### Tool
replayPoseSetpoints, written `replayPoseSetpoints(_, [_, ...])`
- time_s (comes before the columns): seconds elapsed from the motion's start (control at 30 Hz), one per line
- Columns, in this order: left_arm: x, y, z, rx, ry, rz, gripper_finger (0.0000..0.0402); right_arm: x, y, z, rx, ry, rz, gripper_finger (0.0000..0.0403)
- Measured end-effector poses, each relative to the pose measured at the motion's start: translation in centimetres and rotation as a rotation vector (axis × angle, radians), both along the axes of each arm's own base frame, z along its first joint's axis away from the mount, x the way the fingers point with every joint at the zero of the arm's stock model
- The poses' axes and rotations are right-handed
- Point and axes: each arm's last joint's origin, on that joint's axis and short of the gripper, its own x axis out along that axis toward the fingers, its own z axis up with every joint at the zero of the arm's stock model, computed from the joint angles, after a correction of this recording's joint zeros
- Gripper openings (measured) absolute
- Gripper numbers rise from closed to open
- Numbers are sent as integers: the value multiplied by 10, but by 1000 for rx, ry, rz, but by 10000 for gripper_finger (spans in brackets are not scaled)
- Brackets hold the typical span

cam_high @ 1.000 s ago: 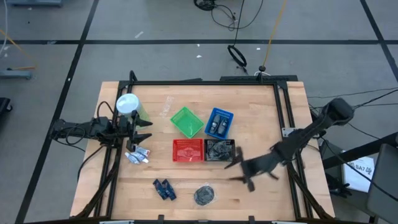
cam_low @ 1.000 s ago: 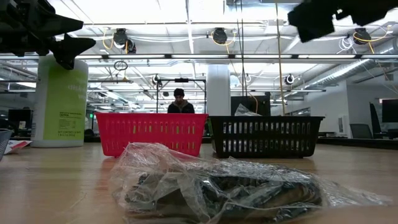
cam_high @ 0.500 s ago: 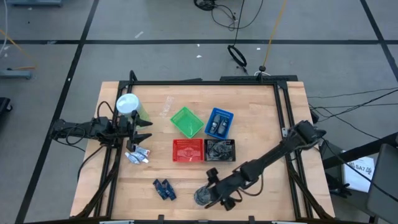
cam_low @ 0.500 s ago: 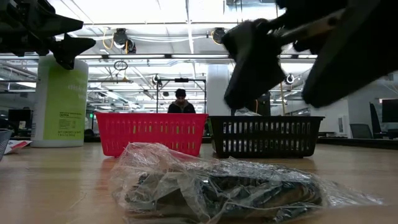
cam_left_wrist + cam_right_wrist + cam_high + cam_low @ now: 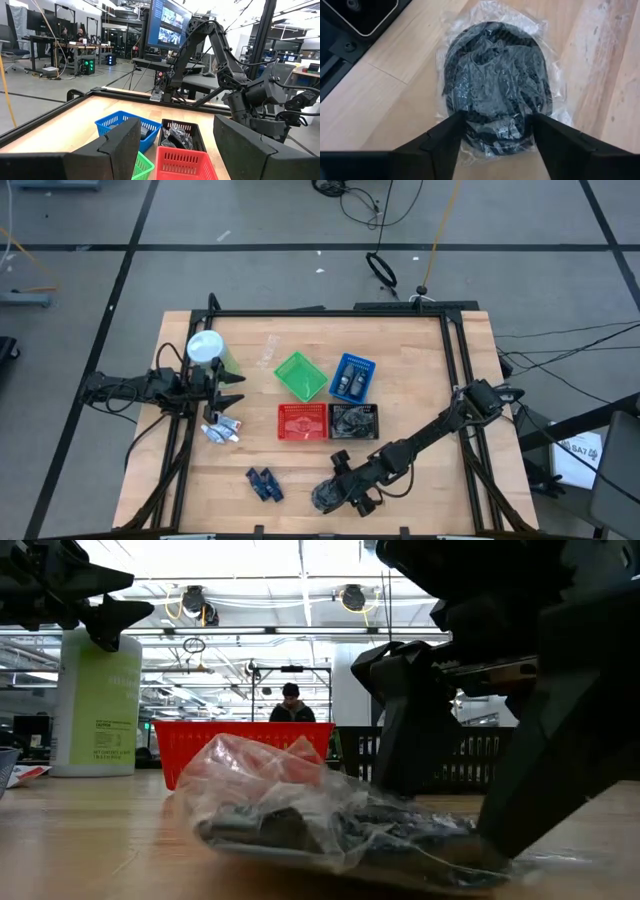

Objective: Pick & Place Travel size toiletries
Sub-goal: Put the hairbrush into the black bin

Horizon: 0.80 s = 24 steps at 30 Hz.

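Observation:
A grey round packet in clear crinkled wrap lies near the table's front edge. My right gripper has come down on it, slanting in from the table's right. It is open, with one finger on each side of the packet's right end. Whitish tubes and dark blue pieces lie on the wood at the left. My left gripper waits open at the left edge, beside the green container. My right gripper's open fingers slant down from the table's right and straddle the packet's right end. The tips bear on the wrap there. That end stays on the table, while the packet's left part stands tilted up off the wood.
Four mesh baskets stand mid-table: green, blue, red and black. The blue and black ones hold dark items. A clear wrapper lies behind the green basket. A metal frame runs round the table.
My right gripper has swung from the table's right side toward its left and near edge. It has gone down and tipped its fingers downward onto the round packet. The packet, flat before, now has its left part raised while its right end stays down.

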Motion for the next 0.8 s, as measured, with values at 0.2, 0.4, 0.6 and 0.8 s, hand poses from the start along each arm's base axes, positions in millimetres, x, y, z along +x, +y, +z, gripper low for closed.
replayPoseSetpoints(0.2, [0,0,0,0,0,0,248,-2,2,3,9,-2,-1,154])
replayPoseSetpoints(0.4, [0,0,0,0,0,0,248,-2,2,4,9,-3,1,68])
replayPoseSetpoints(0.6, [0,0,0,0,0,0,248,-6,5,10,3,-11,25,5])
replayPoseSetpoints(0.8, [0,0,0,0,1,0,248,-16,6,36,6,-32,47,2])
